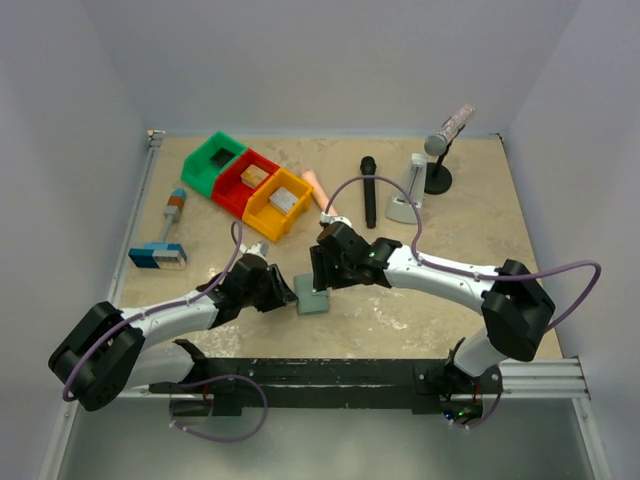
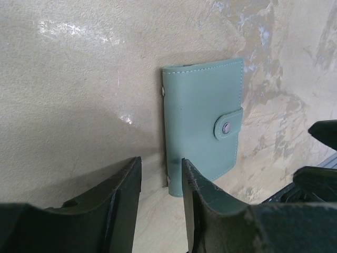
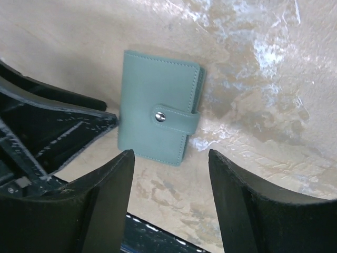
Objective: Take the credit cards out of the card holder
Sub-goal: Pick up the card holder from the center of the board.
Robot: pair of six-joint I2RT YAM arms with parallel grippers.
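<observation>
The card holder (image 1: 313, 300) lies shut on the surface (image 1: 450, 330), lower centre of the overhead view. Its snap tab (image 3: 176, 119) is fastened, so no credit cards show. The left hand (image 2: 160, 168) hovers just beside the holder's lower-left corner in its wrist view, fingers parted on nothing. The right hand (image 3: 171, 158) hangs near the holder's lower edge, partly open and empty. This looks like the approach before opening. Next, one hand probably has to pin the holder while the other lifts the tab.
</observation>
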